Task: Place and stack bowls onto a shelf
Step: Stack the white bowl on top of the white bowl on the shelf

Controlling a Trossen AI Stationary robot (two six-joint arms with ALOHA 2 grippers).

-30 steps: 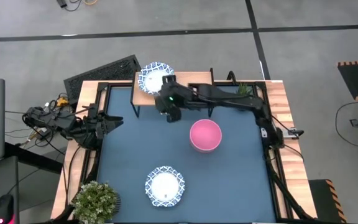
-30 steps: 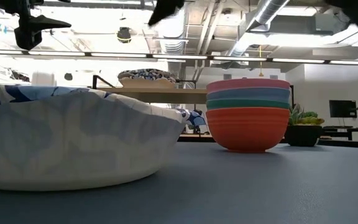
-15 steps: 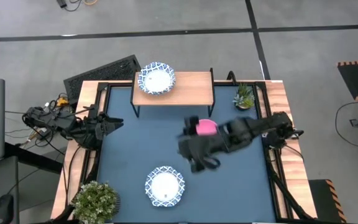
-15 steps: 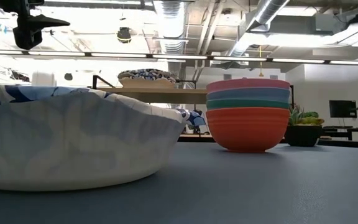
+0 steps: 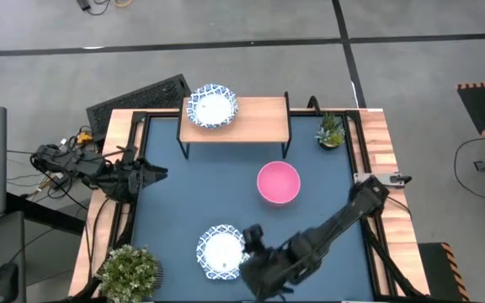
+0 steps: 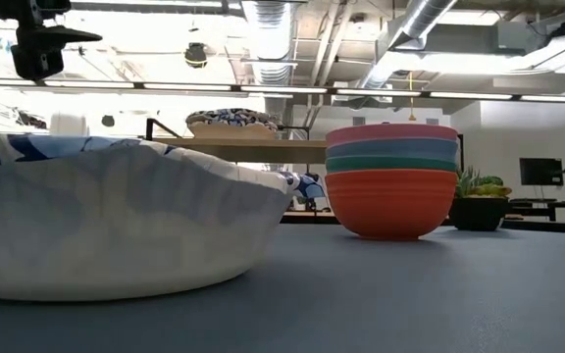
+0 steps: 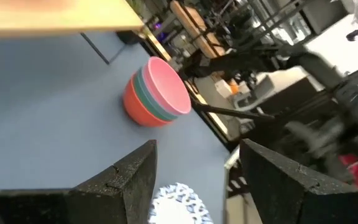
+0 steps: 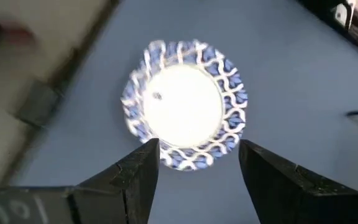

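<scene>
One patterned bowl (image 5: pixel 212 107) already rests on the shelf (image 5: pixel 259 112). In the past second we see the right claw (image 5: pixel 251 252) swing away from there, past the stacked coloured bowls (image 5: pixel 278 182), to hover over the second patterned bowl (image 8: pixel 184 104) at the worktop's (image 5: pixel 183 194) near edge, fingers apart and empty. We judge this bowl comes next. The left claw (image 5: pixel 151 171) waits, spread, at the side.
</scene>
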